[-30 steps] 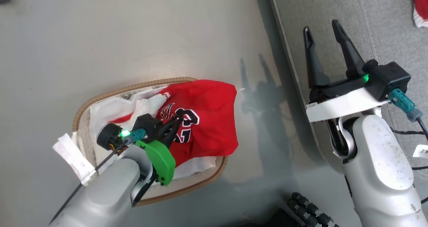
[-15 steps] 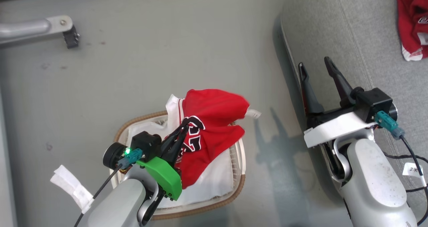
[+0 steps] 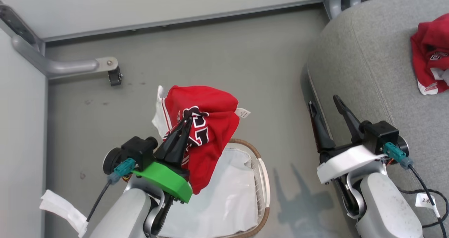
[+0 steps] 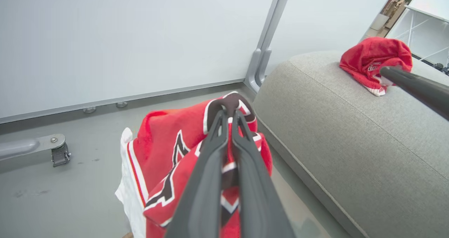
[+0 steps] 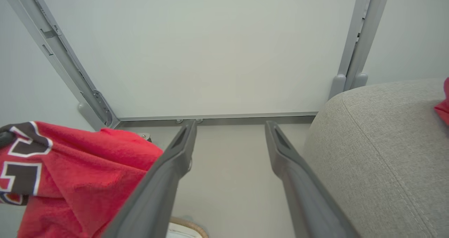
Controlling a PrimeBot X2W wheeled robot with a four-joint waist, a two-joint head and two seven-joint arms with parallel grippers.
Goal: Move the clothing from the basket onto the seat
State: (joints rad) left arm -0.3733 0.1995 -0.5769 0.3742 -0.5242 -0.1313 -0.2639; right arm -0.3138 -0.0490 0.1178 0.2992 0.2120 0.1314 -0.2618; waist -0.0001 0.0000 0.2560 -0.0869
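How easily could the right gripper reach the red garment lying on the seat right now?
Probably yes. The right gripper is open and empty beside the seat, with only bare upholstery between it and the red garment. The left gripper, shut on the jersey, is well aside.

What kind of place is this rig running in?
Probably a lab test bay staged as a living space, not a home: pale partition panels on metal frame posts, bare grey floor, one grey seat and a laundry basket.

Jersey (image 3: 210,104) hangs above the basket (image 3: 263,176); seat (image 3: 368,73) to its right, 1 garment (image 3: 429,55) on it.
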